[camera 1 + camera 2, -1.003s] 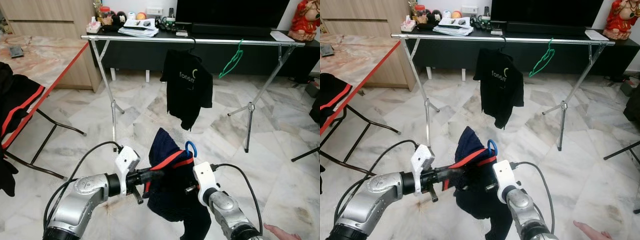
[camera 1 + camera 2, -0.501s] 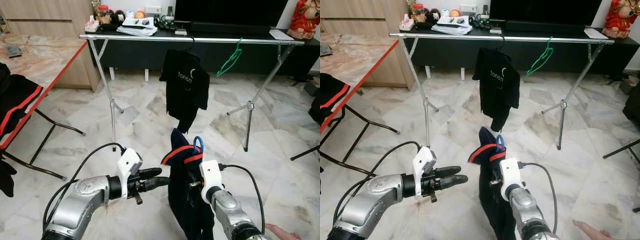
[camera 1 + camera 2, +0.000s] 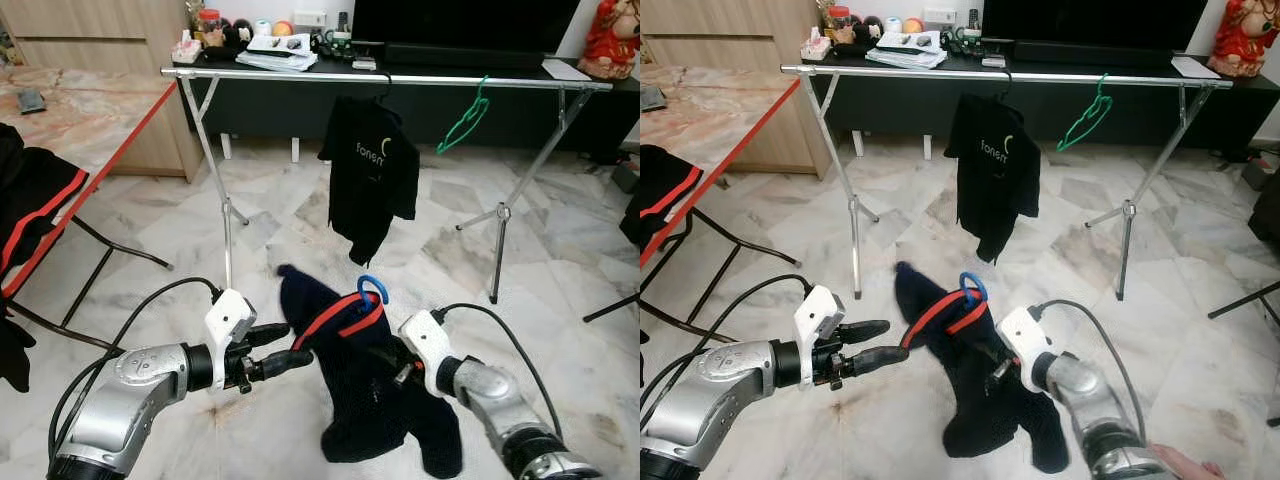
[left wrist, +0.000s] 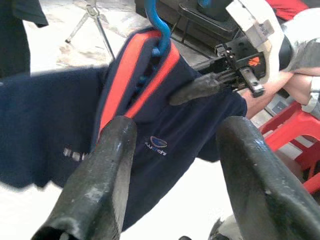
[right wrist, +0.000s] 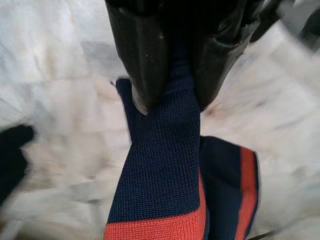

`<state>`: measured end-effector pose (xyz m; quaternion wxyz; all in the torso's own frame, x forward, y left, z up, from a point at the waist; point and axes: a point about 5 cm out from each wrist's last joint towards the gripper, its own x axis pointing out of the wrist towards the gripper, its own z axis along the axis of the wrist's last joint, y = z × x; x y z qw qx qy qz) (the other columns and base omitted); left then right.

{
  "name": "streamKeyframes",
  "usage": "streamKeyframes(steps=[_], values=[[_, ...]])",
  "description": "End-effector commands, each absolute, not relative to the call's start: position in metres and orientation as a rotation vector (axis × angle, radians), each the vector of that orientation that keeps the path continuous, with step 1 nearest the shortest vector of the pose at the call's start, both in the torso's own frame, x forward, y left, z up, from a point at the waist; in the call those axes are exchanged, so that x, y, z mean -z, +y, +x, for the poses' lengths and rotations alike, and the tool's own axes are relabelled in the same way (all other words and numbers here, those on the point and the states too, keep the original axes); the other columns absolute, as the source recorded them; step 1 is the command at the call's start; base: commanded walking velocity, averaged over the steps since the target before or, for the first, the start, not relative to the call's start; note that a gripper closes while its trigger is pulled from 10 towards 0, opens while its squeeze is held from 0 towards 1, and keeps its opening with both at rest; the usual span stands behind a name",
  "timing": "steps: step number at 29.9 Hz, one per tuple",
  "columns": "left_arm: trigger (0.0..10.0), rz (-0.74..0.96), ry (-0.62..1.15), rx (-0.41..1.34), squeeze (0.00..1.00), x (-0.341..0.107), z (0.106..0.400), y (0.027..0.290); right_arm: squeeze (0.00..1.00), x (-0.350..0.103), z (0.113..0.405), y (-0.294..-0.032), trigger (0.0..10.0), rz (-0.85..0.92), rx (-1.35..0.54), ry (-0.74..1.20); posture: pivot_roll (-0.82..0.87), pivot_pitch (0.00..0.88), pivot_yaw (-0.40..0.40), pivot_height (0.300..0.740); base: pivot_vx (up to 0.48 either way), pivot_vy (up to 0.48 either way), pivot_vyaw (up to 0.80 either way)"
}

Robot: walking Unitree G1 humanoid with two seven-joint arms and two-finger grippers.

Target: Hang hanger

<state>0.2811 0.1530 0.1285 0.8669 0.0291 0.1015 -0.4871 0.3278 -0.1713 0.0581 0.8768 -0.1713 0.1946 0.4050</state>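
My right gripper (image 5: 170,95) is clamped on a fold of the navy shirt (image 3: 375,385), its two black fingers pinching the knit just below the red-trimmed collar, and that grip carries the whole garment in mid-air in front of me. The shirt rides on a blue hanger (image 3: 372,290) whose hook stands up out of the collar, tilted a little to my left. My left gripper (image 3: 278,350) sits just beside the shirt's near sleeve with its fingers spread wide and nothing between them. Beyond both, well apart across the marble floor (image 3: 300,215), stands the clothes rail (image 3: 400,79), with a black T-shirt (image 3: 372,175) hanging near its middle and an empty green hanger (image 3: 462,120) further to my right. I judge the step in hand to be straightening the shirt on its hanger; the next move calls for walking closer, raising the hook above the bar and settling it into a free stretch. The black T-shirt bears pale lettering that looks like "fonem", and the navy shirt carries a small chest logo too blurred to read.
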Motion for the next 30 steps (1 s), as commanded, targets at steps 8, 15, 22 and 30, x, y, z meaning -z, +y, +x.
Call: streamKeyframes(steps=[8,15,22,30], values=[[10.0,0.14,0.278,1.055,1.0,-0.123,0.274,0.17,0.0,-0.073,0.322,-0.183,0.0,-0.387,-1.118,0.442,-0.01,0.085,-0.025,0.74,0.0,0.0,0.0],[10.0,0.322,0.377,1.002,0.0,-0.105,0.279,0.191,0.0,-0.076,0.314,-0.187,0.0,-0.462,-1.305,0.487,0.0,0.083,-0.027,0.74,0.0,0.0,0.0],[10.0,0.318,0.389,1.034,0.0,-0.102,0.279,0.192,0.0,-0.073,0.308,-0.188,0.0,-0.568,-1.409,0.546,0.0,0.085,-0.031,0.74,0.0,0.0,0.0],[10.0,0.303,0.365,1.112,0.0,-0.098,0.277,0.176,0.0,-0.075,0.31,-0.178,0.0,-0.568,-1.449,0.513,0.0,0.079,-0.036,0.74,0.0,0.0,0.0]])
